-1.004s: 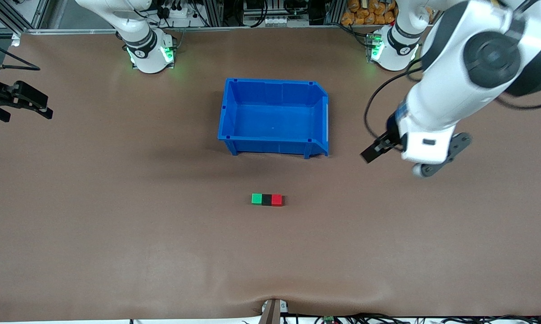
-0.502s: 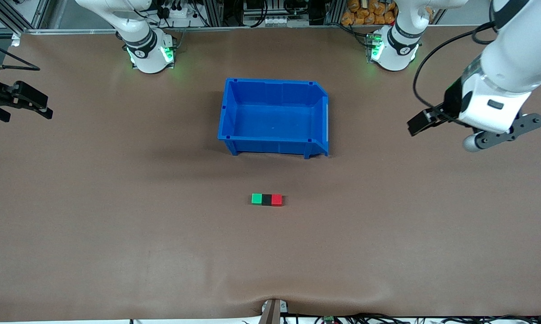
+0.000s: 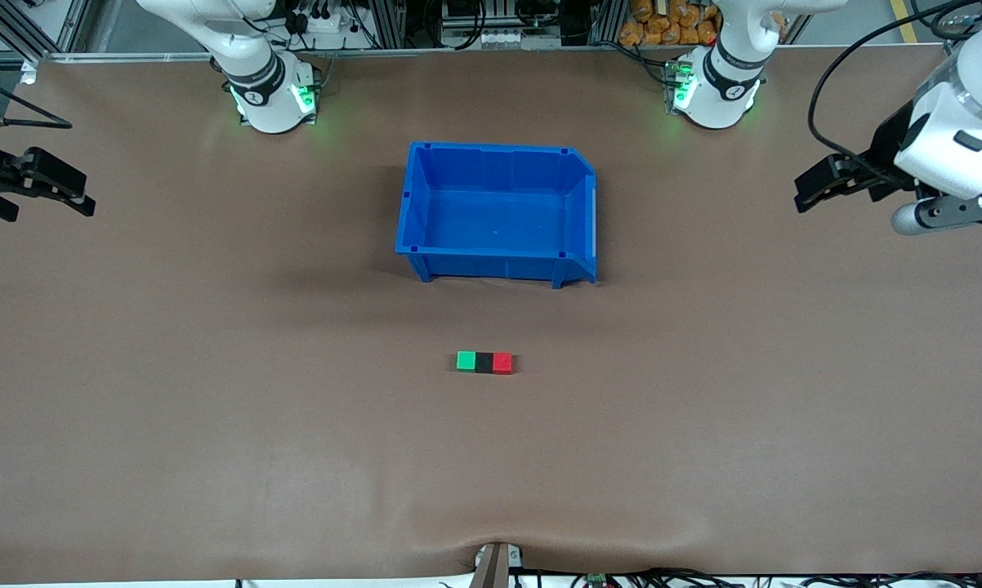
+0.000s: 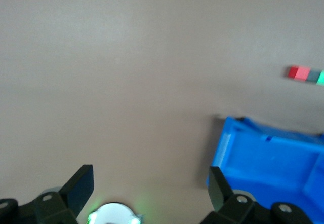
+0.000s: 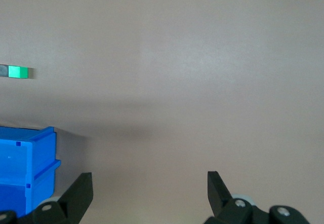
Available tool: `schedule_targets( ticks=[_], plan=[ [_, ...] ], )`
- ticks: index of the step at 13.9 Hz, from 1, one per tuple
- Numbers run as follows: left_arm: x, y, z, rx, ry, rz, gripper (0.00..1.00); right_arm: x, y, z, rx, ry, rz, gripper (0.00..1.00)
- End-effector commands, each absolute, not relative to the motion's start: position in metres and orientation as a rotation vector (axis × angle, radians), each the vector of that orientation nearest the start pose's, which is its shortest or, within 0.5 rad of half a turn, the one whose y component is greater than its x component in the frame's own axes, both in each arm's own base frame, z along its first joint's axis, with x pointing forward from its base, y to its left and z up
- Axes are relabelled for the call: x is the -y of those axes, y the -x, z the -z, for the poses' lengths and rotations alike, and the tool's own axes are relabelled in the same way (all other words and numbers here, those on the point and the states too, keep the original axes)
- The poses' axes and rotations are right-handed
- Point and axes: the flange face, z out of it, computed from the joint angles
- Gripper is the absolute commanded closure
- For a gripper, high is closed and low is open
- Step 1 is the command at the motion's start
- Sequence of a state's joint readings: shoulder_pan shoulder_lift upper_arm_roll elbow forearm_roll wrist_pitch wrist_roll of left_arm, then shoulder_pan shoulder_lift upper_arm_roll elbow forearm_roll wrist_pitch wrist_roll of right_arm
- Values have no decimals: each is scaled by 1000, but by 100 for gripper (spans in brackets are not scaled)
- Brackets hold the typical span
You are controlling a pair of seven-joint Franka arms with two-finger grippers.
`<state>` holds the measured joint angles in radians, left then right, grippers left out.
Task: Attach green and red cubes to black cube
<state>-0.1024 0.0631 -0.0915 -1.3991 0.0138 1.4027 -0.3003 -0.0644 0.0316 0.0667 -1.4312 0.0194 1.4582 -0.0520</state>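
The green cube (image 3: 466, 361), black cube (image 3: 484, 362) and red cube (image 3: 502, 363) lie joined in one row on the table, nearer to the front camera than the blue bin. The left wrist view shows the red cube (image 4: 298, 72) and part of the green cube (image 4: 321, 77). The right wrist view shows the green cube (image 5: 20, 72). My left gripper (image 3: 822, 186) is open and empty, up over the left arm's end of the table. My right gripper (image 3: 50, 186) is open and empty over the right arm's end; that arm waits.
An empty blue bin (image 3: 497, 211) stands mid-table between the arm bases and the cubes; it also shows in the left wrist view (image 4: 268, 158) and right wrist view (image 5: 25, 168). The left arm's base (image 3: 716, 90) and right arm's base (image 3: 270, 94) stand along the table's edge.
My left arm has swung up and away from beside the bin toward the left arm's end of the table. The cubes, the bin and my right arm have not moved.
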Motion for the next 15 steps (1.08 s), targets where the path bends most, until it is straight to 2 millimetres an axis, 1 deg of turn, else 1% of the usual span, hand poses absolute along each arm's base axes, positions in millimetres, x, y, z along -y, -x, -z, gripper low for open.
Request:
schedule_targets(
  ticks=[1,3,5,8,11,15],
  plan=[
    [73,-523,-660,66,3112,-41,0,1,-554,-666,88,3127,-11,0],
    [50,-515,-661,116,3109,-45,0,1,-554,-665,88,3126,-14,0],
    [44,-513,-664,135,3109,-45,0,0,-554,-665,91,3126,-14,0],
    [44,-514,-662,156,3107,-54,0,0,-554,-665,91,3126,-11,0],
    [44,-516,-672,148,3107,-18,0,1,-554,-665,88,3126,-11,0],
    [41,-521,-666,150,3106,-59,0,-3,-555,-666,95,3126,-6,0]
  ],
)
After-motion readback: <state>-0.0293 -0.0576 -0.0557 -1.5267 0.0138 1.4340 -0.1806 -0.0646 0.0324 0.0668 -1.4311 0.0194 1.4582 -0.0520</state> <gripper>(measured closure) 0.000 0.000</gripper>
